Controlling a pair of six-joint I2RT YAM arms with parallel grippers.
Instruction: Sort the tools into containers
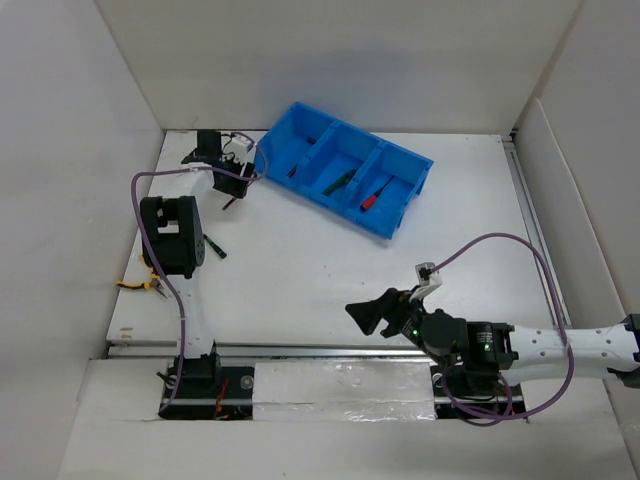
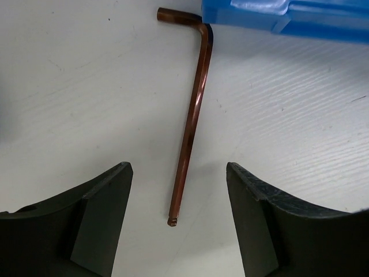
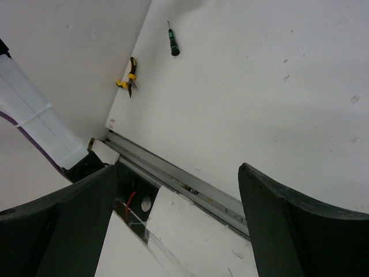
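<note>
A copper-brown L-shaped hex key (image 2: 193, 115) lies flat on the white table beside the corner of the blue three-compartment bin (image 2: 288, 17). My left gripper (image 2: 177, 170) is open and hovers over the key's long end, one finger on each side, not touching it. In the top view the left gripper (image 1: 235, 190) is at the bin's (image 1: 400, 215) left end. The bin holds a red screwdriver (image 1: 375, 195), green pliers (image 1: 340, 182) and a dark hex key (image 1: 302, 158). My right gripper (image 1: 365, 315) is open and empty near the table's front edge; it also shows in the right wrist view (image 3: 179, 190).
A green-handled screwdriver (image 1: 213, 247) (image 3: 173, 43) and yellow-handled pliers (image 1: 140, 285) (image 3: 130, 78) lie on the table's left side. A metal rail (image 3: 184, 182) runs along the front edge. White walls enclose the table.
</note>
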